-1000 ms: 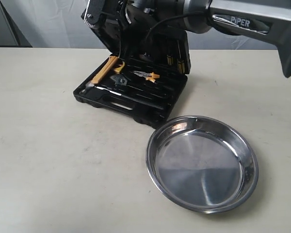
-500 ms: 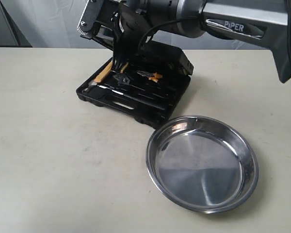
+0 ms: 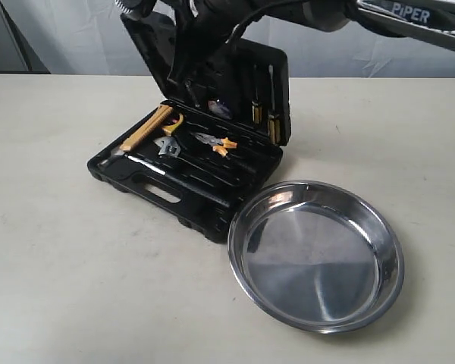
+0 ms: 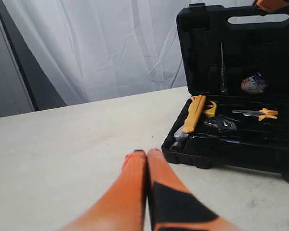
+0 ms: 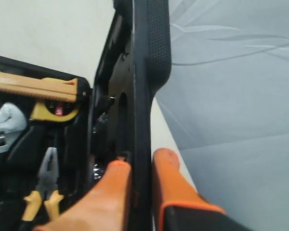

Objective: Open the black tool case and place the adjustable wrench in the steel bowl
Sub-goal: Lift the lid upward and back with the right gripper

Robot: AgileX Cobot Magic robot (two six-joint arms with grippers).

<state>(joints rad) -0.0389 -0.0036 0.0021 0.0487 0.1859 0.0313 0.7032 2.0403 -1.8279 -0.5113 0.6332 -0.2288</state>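
The black tool case [image 3: 174,199] lies open on the table, its lid [image 3: 239,80] standing almost upright. My right gripper [image 5: 140,161] is shut on the lid's edge, one finger inside and one outside. The adjustable wrench [image 3: 167,145] rests in its slot in the base, silver head showing [image 5: 2,127], also seen from the left wrist [image 4: 221,124]. The steel bowl [image 3: 316,258] sits empty just right of the case's front corner. My left gripper [image 4: 147,153] is shut on nothing, well above the bare table beside the case [image 4: 231,149]; the exterior view does not show it.
A yellow utility knife [image 3: 145,129] and orange-handled pliers [image 3: 214,143] lie in the base beside the wrench. Screwdrivers [image 3: 264,106] are clipped in the lid. A white curtain [image 4: 111,48] hangs behind the table.
The right gripper has swung the lid up to near vertical, and the whole case has slid left and nearer the table's front. The bowl has not moved.
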